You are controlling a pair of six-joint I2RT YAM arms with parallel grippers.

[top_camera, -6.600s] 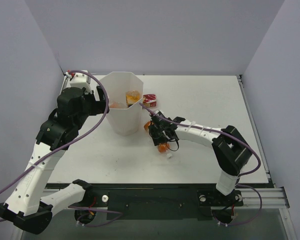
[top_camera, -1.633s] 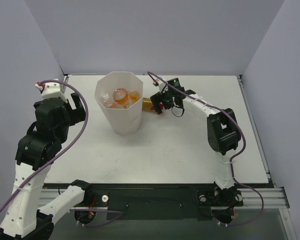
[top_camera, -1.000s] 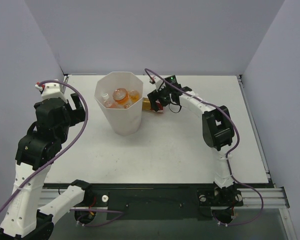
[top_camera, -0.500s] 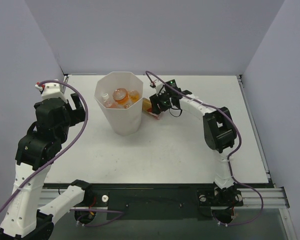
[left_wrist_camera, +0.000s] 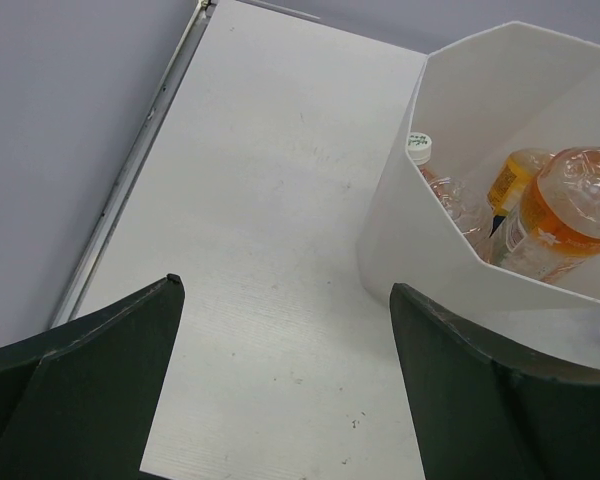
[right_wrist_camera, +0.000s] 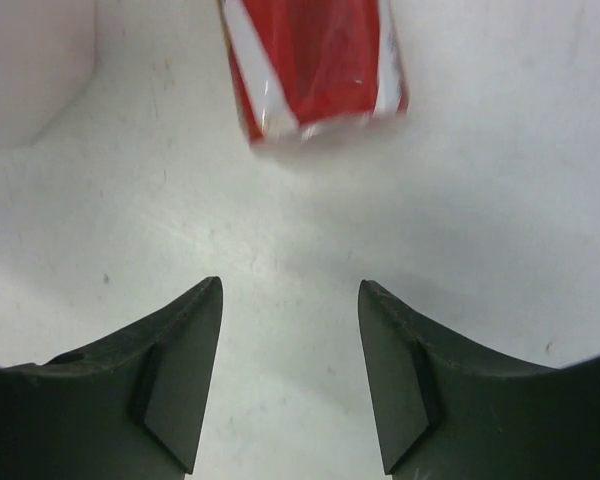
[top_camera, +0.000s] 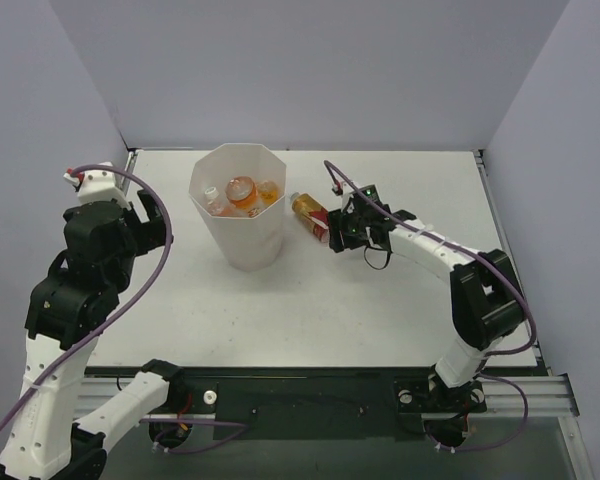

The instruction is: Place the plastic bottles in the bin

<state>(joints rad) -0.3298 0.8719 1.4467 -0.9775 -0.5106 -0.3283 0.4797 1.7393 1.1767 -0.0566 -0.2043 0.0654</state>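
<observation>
The white octagonal bin (top_camera: 242,240) stands left of centre and holds three bottles: a clear one (top_camera: 211,198) and two with orange contents (top_camera: 242,190). They also show in the left wrist view (left_wrist_camera: 575,205), inside the bin (left_wrist_camera: 460,110). A fourth bottle (top_camera: 306,208), orange with a white cap, lies on the table just right of the bin. My right gripper (top_camera: 336,236) is open and empty, low over the table, just right of that bottle; the bottle is at the top of its wrist view. My left gripper (top_camera: 160,225) is open and empty, left of the bin.
The lying bottle's red end is next to my right gripper; it fills the top of the right wrist view (right_wrist_camera: 315,65), just beyond the open gripper (right_wrist_camera: 290,300). The table's left edge (left_wrist_camera: 130,190) runs beside my left gripper (left_wrist_camera: 283,287).
My right gripper has drawn back from the bin's rim toward the right and farther back. The orange bottle now lies in plain sight. The left arm has moved away from the bin.
</observation>
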